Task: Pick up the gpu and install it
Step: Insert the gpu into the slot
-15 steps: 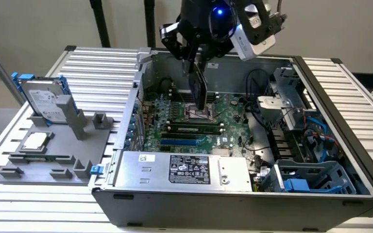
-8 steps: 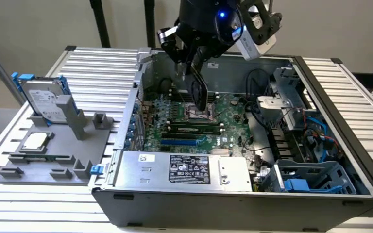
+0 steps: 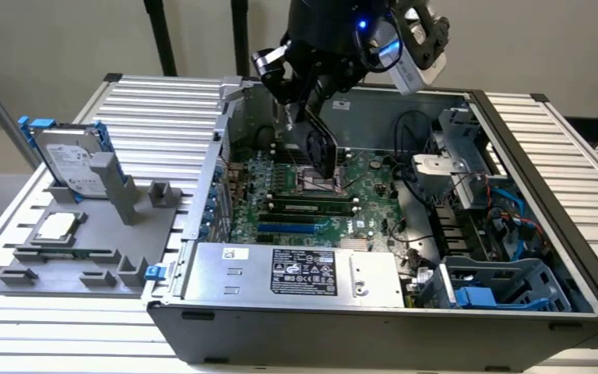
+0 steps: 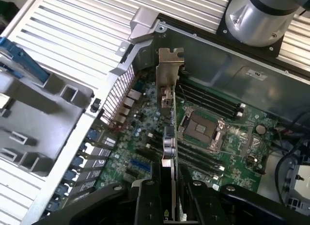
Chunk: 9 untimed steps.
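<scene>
I see the hand (image 4: 169,198) clamped on the gpu (image 4: 168,142), held edge-on over the motherboard (image 4: 227,162) inside the open case (image 3: 382,331). The card's long axis runs away from the hand, with its bracket (image 4: 170,65) toward the slotted rear wall.

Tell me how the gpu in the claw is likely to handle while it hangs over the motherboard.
Probably stiff: the gpu stands edge-on from the claw without sagging. Likely fragile, since bare circuitry and a thin metal bracket are exposed. Gripped at one end, it may pivot if it catches on the motherboard.
</scene>
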Tool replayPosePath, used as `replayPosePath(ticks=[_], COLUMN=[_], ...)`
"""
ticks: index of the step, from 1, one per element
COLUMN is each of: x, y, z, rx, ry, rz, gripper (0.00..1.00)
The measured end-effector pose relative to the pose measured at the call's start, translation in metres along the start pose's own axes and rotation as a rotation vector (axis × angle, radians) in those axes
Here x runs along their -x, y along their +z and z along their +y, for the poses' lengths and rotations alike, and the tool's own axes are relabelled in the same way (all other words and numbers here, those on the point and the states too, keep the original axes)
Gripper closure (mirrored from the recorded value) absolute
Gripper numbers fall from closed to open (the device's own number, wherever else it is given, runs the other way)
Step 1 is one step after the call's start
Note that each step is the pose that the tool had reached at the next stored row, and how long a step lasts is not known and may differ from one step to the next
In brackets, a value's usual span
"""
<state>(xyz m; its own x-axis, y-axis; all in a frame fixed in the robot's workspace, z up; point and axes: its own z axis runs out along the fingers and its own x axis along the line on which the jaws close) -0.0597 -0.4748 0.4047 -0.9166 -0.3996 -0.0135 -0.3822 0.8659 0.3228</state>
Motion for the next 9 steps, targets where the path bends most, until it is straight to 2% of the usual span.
replayPosePath(ticks=[6, 9], x=[0.010, 0.012], y=[0.0010, 0.0035], z=[-0.0049, -0.0069], rx=[0.0004, 0.0001], ry=[-0.029, -0.062], rz=[0.0099, 0.0214], gripper=[1.00, 1.00])
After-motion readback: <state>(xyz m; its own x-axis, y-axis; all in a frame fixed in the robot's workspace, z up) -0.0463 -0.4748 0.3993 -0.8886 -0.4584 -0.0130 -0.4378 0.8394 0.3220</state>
